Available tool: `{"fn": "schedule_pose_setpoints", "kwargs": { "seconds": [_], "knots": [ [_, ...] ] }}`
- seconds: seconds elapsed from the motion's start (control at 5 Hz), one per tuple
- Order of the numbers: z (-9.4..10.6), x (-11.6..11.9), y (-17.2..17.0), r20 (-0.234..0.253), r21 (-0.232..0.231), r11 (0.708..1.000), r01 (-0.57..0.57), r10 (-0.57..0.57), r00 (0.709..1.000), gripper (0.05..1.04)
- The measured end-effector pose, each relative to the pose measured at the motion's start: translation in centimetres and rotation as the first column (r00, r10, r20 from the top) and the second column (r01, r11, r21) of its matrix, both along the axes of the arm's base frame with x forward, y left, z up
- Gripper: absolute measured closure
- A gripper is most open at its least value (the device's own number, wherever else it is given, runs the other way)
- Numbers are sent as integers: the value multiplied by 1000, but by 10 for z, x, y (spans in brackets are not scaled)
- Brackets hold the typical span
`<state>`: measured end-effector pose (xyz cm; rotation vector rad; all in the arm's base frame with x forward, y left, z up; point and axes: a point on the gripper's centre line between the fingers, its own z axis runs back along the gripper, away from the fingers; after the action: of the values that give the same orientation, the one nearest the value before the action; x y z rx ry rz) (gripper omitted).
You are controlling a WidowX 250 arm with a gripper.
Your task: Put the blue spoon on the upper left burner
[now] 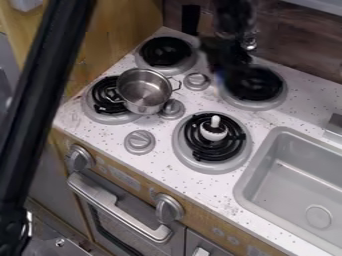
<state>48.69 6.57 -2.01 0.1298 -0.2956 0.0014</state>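
Bring the spoon in behind the pot [143,91]

The gripper [227,72] hangs to the right of the pot and farther back, over the upper right burner [254,84]. Whether it is open or closed I cannot tell; a trace of blue at its lower end may be the blue spoon, but I cannot be sure. The goal, the upper left burner [165,51], lies just behind the pot.

Best to travel high across the back, above the pot's rim and the knob [197,81] at its right, then lower slowly onto the coil. Room looks tightest toward the wooden side panel [127,32], beyond the pot.
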Motion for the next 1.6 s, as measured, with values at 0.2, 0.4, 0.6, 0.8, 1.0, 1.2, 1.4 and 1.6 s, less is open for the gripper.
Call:
{"fn": "schedule_pose_setpoints", "kwargs": {
  "seconds": [0.2, 0.4, 0.6, 0.8, 1.0, 1.2, 1.4, 1.6],
  "knots": [
    [16, 8, 39, 43, 11, 998, -66, 65, 997, 716],
    [0, 6, 67, 6, 27, 993, -113, 113, 994, 716],
    [-4, 14, 89, 0, 26, 988, -150, 150, 989, 716],
    [-20, 10, 109, -32, 15, 981, -194, 194, 980, 716],
    [-32, 13, 123, -53, 7, 976, -216, 216, 975, 716],
    [-34, 19, 131, -54, 7, 975, -222, 222, 974, 654],
    [-35, 17, 131, -67, 16, 984, -175, 175, 982, 346],
    [-32, 5, 120, -93, 16, 988, -150, 151, 984, 118]
  ]
}}
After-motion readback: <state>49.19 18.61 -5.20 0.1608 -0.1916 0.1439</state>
